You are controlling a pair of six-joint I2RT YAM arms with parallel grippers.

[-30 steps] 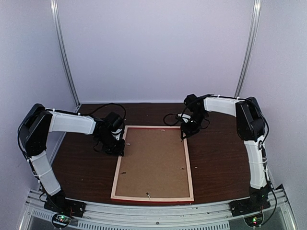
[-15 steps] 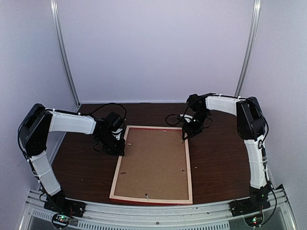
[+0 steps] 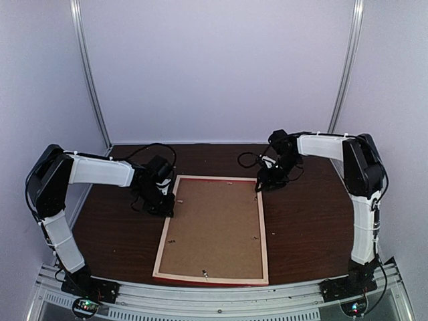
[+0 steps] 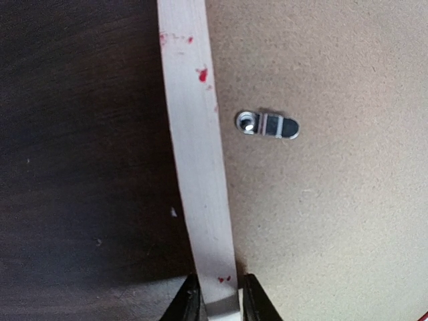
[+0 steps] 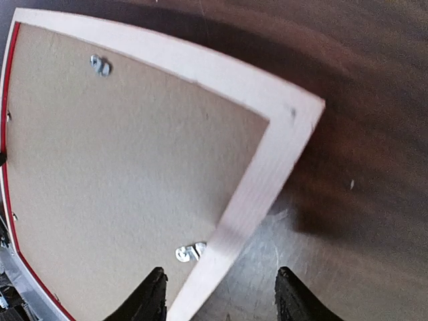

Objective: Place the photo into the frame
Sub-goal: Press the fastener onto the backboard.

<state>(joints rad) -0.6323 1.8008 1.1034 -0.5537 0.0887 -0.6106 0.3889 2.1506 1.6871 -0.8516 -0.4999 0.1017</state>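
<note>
Frame lies face down on the worktop, pale wood back up, red only at the edges. Brown backing board sits inside it, with a metal clip on the board just beside the left rail. Left end effector is narrow, pinching the left rail near the far-left corner. Right end effector is wide at the far-right corner, fingers on either side of the right rail, holding nothing.
</note>
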